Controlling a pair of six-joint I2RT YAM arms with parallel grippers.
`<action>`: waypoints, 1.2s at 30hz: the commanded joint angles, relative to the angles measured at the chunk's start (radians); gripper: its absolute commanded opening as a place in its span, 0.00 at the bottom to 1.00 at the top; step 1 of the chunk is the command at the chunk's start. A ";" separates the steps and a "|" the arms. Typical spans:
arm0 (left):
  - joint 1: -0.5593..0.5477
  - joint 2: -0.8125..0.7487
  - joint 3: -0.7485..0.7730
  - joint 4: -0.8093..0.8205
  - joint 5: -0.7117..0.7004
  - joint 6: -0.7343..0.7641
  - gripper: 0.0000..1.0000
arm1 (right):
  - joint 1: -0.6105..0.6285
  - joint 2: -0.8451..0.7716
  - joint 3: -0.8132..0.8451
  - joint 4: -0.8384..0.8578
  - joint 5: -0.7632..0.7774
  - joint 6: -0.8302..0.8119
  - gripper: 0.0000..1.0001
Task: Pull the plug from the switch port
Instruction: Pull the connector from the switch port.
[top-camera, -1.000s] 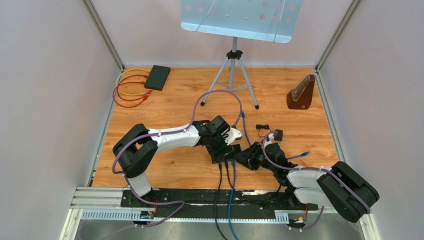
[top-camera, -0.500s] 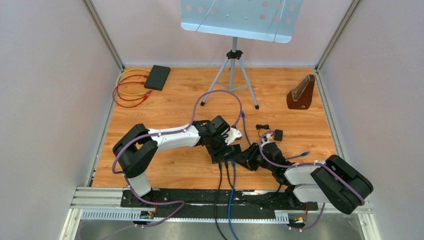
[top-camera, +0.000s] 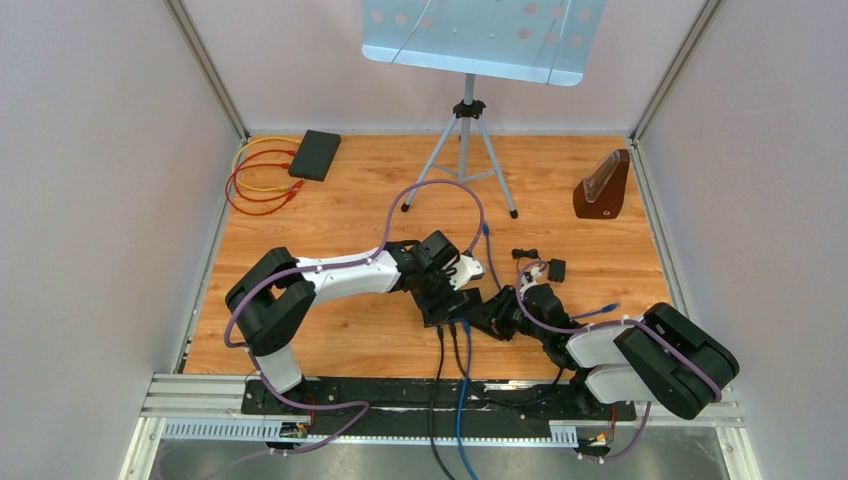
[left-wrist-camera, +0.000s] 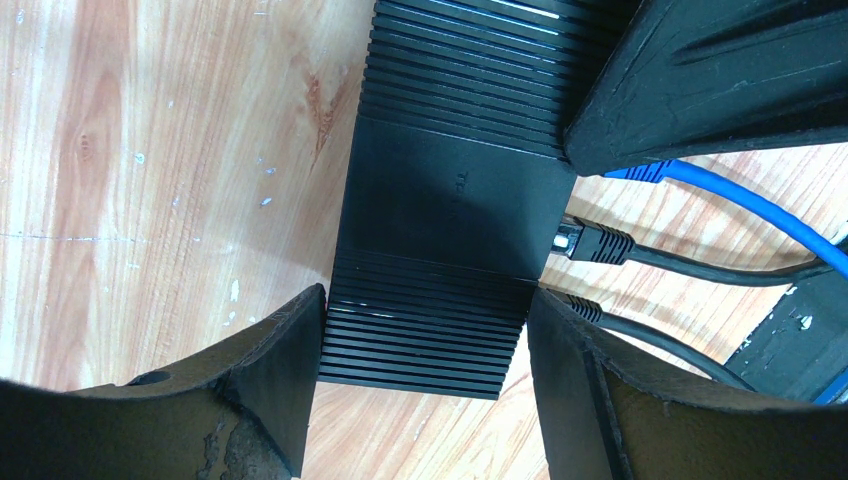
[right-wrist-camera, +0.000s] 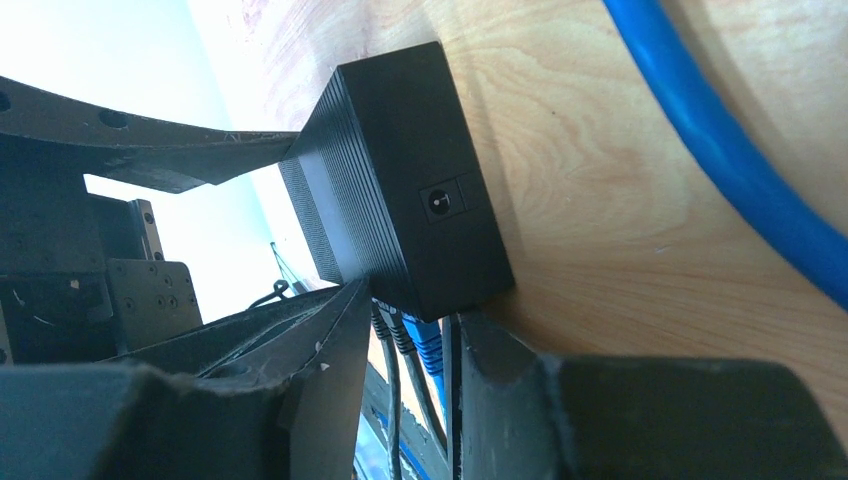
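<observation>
Right gripper (right-wrist-camera: 415, 305) lies low at the port side of the switch (right-wrist-camera: 400, 200), jaws narrow, with the blue plug (right-wrist-camera: 428, 345) in the gap between them and the black plugs (left-wrist-camera: 597, 243) just beside it. I cannot tell if the pads already press on anything. The blue plug seems to be the one aimed at. For a good pull, I think the pads should take the plug body itself, not the blue cable (left-wrist-camera: 740, 200) behind it, and should take this plug alone, because its neighbours sit very close. If the plug has a latch, it must be pressed before the pull. The pull should go straight out along the port, toward the near edge of the table (top-camera: 330, 220), without a twist or a lift, or the plug may jam or drag the switch with it. The switch lies flat, a little in from the near edge and about at its middle. The left gripper (left-wrist-camera: 425, 300) is closed on it from above, one of its fingers (left-wrist-camera: 270, 380) against each long side, so it can hold the box against the pull. The left arm (top-camera: 340, 272) reaches to the right from its base, elbow folded, wrist bent down over the switch. The right arm (top-camera: 600, 350) is folded low, and its forearm points left along the surface to the ports.
</observation>
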 joint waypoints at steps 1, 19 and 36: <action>-0.008 0.024 0.002 -0.002 0.045 0.021 0.61 | 0.007 -0.012 -0.008 -0.010 0.019 -0.031 0.31; -0.008 0.037 0.008 -0.005 0.048 0.025 0.60 | 0.021 -0.078 0.007 -0.068 0.019 -0.066 0.31; -0.008 0.040 0.015 -0.007 0.063 0.023 0.58 | 0.024 0.000 0.024 -0.005 0.041 -0.046 0.23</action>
